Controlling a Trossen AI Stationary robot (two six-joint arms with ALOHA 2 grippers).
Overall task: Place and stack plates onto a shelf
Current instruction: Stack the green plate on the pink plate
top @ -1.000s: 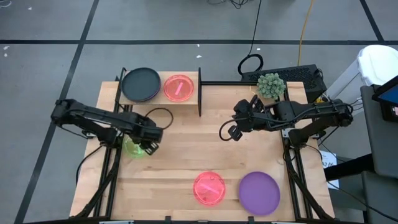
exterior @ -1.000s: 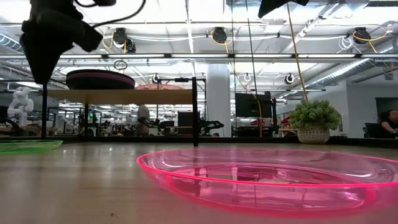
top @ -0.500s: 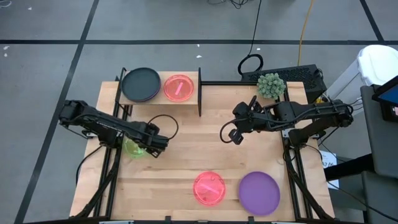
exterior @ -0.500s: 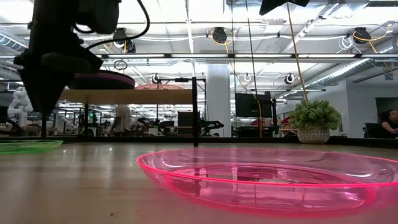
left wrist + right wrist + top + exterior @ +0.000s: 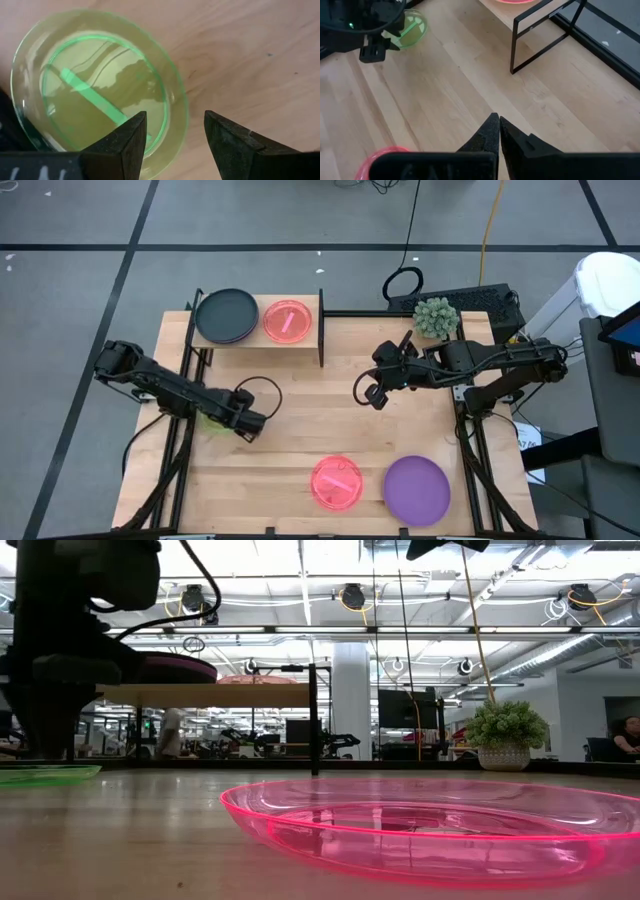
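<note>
The left gripper [image 5: 174, 137], fingers spread, straddles the rim of the green plate [image 5: 97, 90] near the table's left edge; it should seat the rim deep between the fingers before clamping; the right gripper [image 5: 499, 131] waits clenched, mid-table.

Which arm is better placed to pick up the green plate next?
Left. Its open claw hangs right over the green plate, fingers straddling its rim. The right claw is shut and far across the table.
</note>
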